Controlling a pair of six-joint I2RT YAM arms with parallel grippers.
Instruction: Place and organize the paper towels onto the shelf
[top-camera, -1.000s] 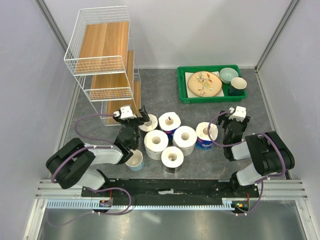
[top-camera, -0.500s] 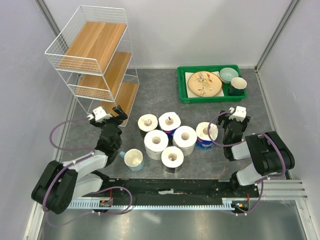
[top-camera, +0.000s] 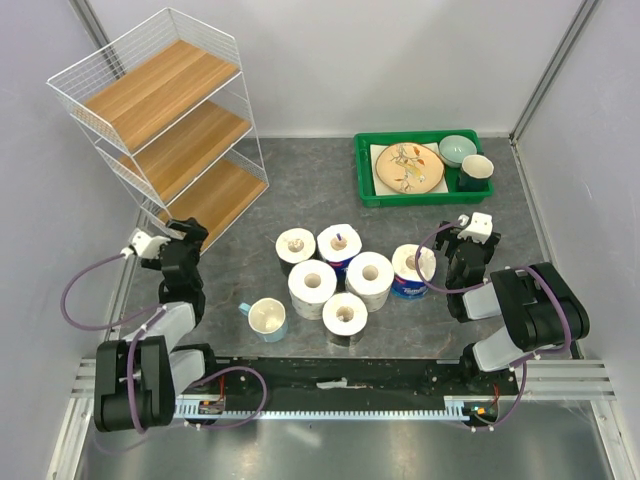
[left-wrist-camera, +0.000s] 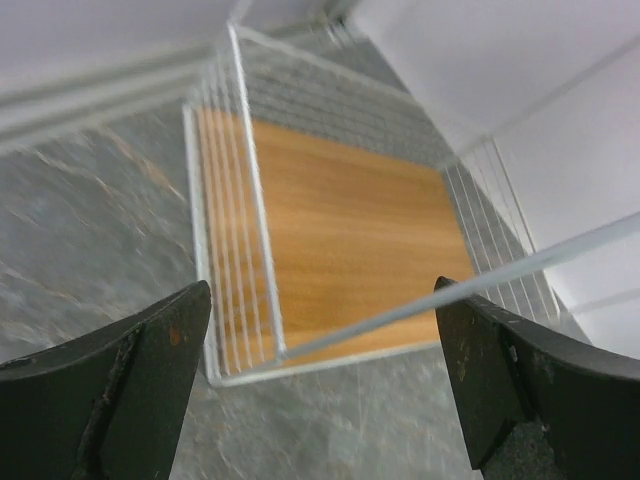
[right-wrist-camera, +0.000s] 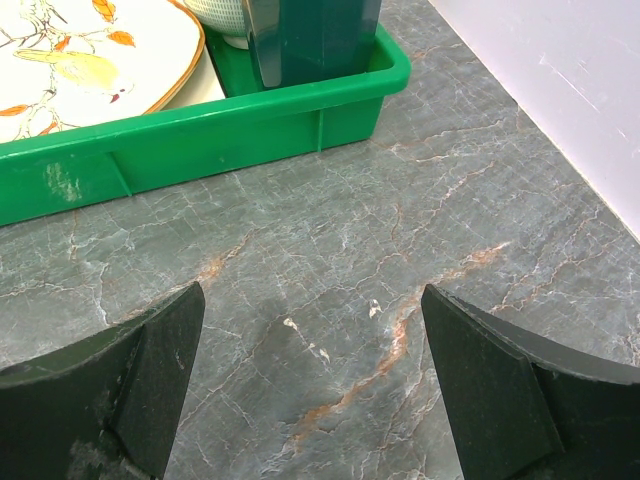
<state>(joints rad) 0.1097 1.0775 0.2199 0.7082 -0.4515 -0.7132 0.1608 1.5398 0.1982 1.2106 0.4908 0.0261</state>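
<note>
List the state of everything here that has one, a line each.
shelf, all three boards bare
paper towels, six rolls standing on end on the table
cup, upright
left gripper, open, holding nothing
right gripper, open, holding nothing
tray, loaded with dishes

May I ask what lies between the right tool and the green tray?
The right wrist view shows only bare tabletop between right tool and green tray.

Overhead view, wrist views low, facing shelf (left-wrist-camera: 340, 230), tray (right-wrist-camera: 200, 130)
</note>
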